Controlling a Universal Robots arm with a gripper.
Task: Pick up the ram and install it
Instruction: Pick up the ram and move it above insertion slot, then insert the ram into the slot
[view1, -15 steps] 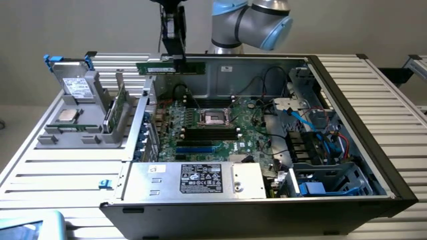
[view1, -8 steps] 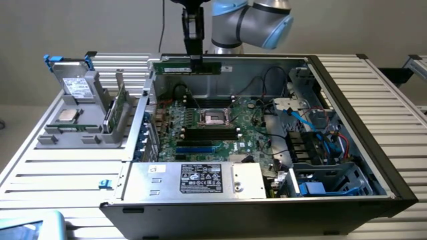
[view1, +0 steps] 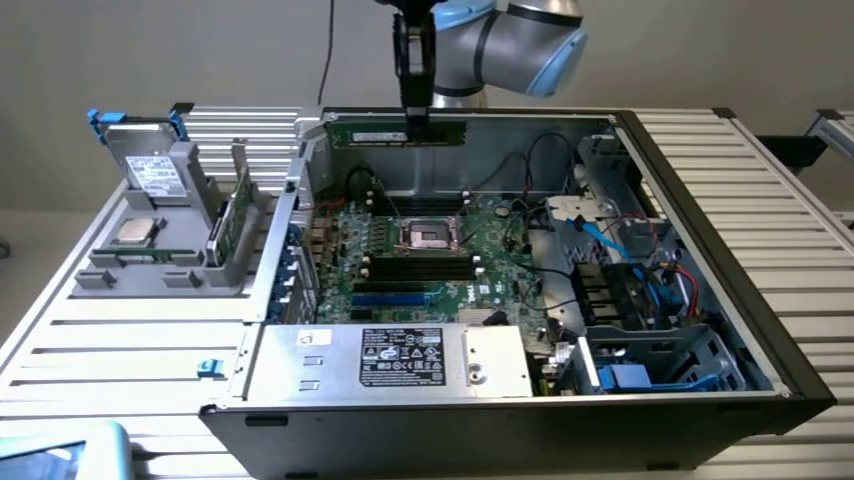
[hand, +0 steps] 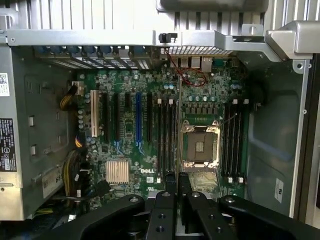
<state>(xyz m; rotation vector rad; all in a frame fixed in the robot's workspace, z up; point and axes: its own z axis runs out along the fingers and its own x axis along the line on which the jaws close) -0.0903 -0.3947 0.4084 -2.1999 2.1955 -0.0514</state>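
Pincer (view1: 418, 120) is clamped on the ram (view1: 367, 133), gripping its top edge a little off centre toward the exterior view's right. The ram hangs level with its long side horizontal, in the air over the open PC case (view1: 727, 262). It sits up by the far wall, well above the motherboard (view1: 400, 215), and is not seated in a slot yet.

On the board below:
- CPU socket (view1: 431, 235)
- black DIMM slots (view1: 420, 266) just on its near side
- power supply (view1: 387, 358) along the near edge of the case
- drive cage (view1: 654, 365) and cables on the exterior view's right

A grey parts holder (view1: 147, 278) sits outside the case on the exterior view's left. It carries a processor chip (view1: 134, 232) lying flat and an expansion card (view1: 234, 222) standing on edge.

Wrist view looks straight down past the fingertips (hand: 170, 182) onto the board. The socket sits between two banks of DIMM slots, with a blue card slot (hand: 138, 122) and a gold heatsink (hand: 117, 171) further over. A thin line runs out from between the fingers; can't confirm it's the ram's edge.
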